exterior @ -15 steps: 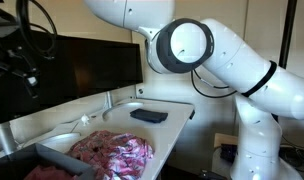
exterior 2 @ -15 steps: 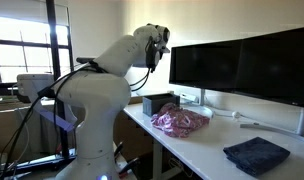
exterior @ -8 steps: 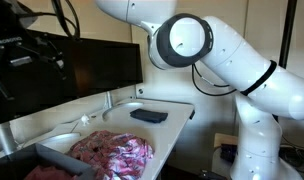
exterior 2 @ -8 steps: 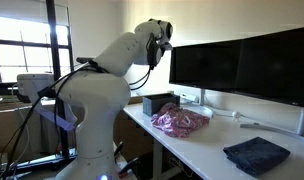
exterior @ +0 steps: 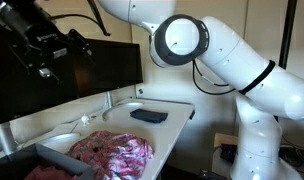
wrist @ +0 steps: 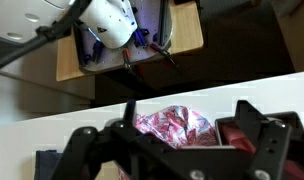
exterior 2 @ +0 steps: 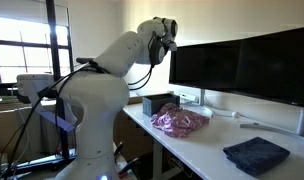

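Note:
My gripper (exterior: 58, 54) hangs high above the desk's left end, open and empty, in front of the dark monitors; it also shows near the monitor's edge (exterior 2: 171, 40). In the wrist view its two black fingers (wrist: 263, 135) stand wide apart, and far below between them lies a crumpled pink patterned cloth (wrist: 175, 127). That pink cloth (exterior: 113, 152) (exterior 2: 180, 121) rests on the white desk (exterior: 172, 130). A folded dark blue cloth (exterior: 149, 116) (exterior 2: 256, 155) lies flat farther along the desk, apart from the gripper.
A black bin (exterior 2: 157, 102) stands beside the pink cloth, with something red inside it (wrist: 235, 129). Wide dark monitors (exterior 2: 242, 65) line the back of the desk. The robot's white base (exterior 2: 87, 130) stands off the desk's front side. A window (exterior 2: 17, 60) lies behind.
The gripper has swung sideways and a little upward across the monitors, turning as it went. Its jaws stayed open. Both cloths lie where they were.

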Controlling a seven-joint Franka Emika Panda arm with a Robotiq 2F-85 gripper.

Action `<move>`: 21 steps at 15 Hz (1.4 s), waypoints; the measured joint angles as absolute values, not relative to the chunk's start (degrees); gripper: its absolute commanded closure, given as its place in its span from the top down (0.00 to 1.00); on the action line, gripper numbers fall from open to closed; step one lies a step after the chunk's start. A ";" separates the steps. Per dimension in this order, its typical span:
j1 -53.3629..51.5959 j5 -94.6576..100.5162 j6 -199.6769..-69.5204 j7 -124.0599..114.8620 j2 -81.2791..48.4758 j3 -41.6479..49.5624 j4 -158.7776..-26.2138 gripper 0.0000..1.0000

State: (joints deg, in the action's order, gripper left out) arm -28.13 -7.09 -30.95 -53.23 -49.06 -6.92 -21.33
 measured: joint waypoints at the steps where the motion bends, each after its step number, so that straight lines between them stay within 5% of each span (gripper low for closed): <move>1: -27.84 -7.06 -29.70 -51.59 -49.20 -6.66 -21.33 1.00; 21: -31.70 -2.72 -30.51 -43.08 -51.87 -1.42 -21.29 1.00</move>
State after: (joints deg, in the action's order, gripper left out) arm -31.70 -2.72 -30.51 -43.08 -51.87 -1.42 -21.29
